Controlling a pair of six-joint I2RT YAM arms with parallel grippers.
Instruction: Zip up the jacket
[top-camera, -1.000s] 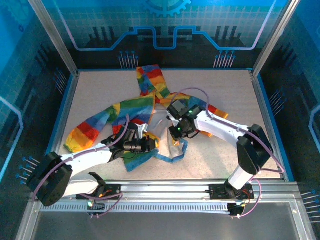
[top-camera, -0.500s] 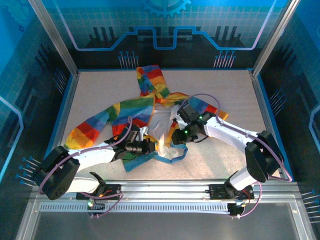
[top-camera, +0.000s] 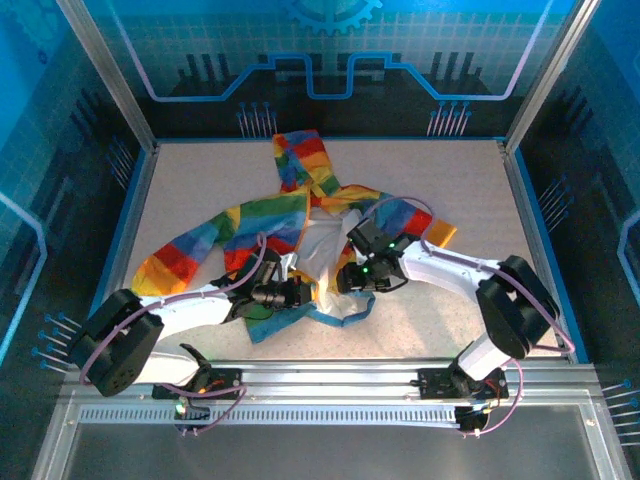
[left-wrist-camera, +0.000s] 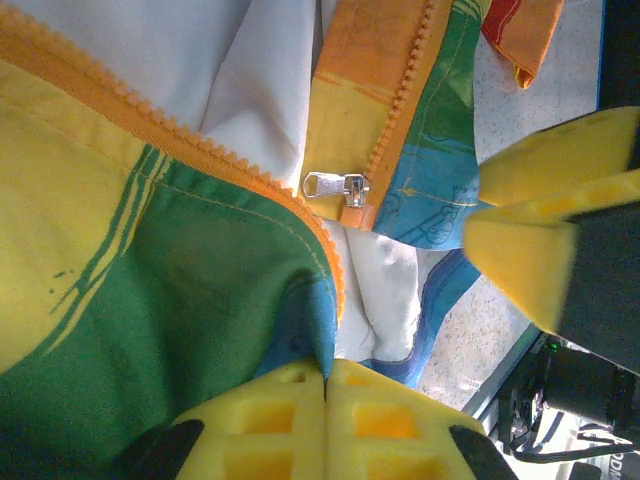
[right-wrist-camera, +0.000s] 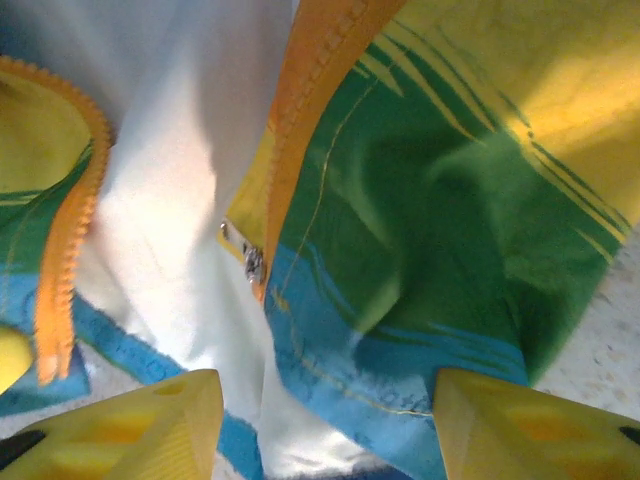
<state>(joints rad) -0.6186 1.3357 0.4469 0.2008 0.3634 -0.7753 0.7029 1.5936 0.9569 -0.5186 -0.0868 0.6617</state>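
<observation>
The rainbow-striped hooded jacket (top-camera: 300, 215) with white lining lies unzipped and rumpled at the middle of the speckled beige table (top-camera: 450, 180), hood toward the far side. The left gripper (top-camera: 303, 292) has its yellow foam pads (left-wrist-camera: 280, 420) pressed together on the green-and-blue hem corner of one front panel, beside the orange zipper teeth. The right gripper (top-camera: 347, 278) hovers with its yellow fingers (right-wrist-camera: 500, 420) spread apart, holding nothing, just over the other panel near the small silver zipper slider (left-wrist-camera: 337, 186).
</observation>
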